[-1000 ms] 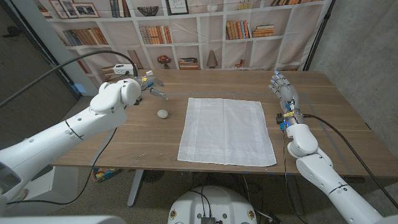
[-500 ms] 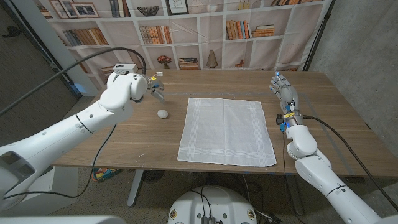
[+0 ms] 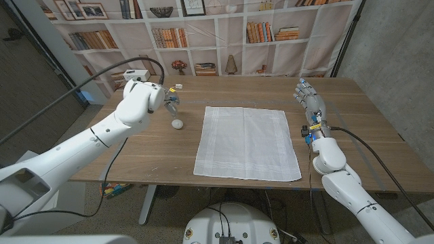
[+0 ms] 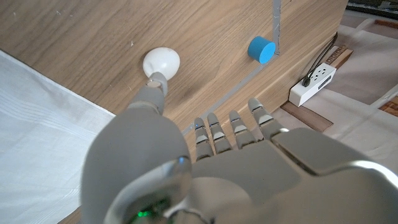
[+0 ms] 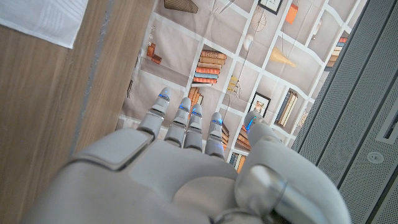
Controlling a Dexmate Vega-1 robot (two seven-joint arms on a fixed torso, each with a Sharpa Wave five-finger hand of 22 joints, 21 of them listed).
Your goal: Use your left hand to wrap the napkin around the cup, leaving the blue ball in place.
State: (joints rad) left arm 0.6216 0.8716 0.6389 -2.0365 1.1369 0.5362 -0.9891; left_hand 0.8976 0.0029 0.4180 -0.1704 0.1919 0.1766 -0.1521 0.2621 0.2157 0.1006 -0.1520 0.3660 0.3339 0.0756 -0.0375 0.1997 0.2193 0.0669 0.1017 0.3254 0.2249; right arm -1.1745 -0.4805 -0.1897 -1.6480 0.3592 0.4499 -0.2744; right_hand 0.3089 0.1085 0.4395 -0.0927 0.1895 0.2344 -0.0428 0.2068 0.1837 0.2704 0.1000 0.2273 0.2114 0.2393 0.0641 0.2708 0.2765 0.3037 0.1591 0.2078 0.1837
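1. Left hand point(image 3: 168, 102): smooth white and grey shell on a white arm. It hovers over the wooden table point(image 3: 135, 146) just behind a small white ball point(image 3: 178, 124). The left wrist view shows its fingers point(image 4: 214, 134) extended side by side and its thumb reaching toward that ball point(image 4: 161, 61); nothing is held.
2. White ball: small, round and glossy, lying on bare wood between the left hand and the napkin's left edge, apart from the cloth.
3. Blue piece point(image 4: 261, 49): a short, flat-topped blue shape on the wood beyond the fingertips in the left wrist view. Whether it is a ball or a cup cannot be told.
4. Napkin point(image 3: 248, 141): thin white cloth with faint woven border lines, spread flat and nearly square at the table's middle. Its slightly longer axis runs from the near edge toward the far edge, and its near hem lies close to the table's front edge. Bare wood lies open on both sides.
5. Right hand point(image 3: 308, 100): grey segmented fingers straight and close together, held level near the napkin's right edge, gripping nothing.
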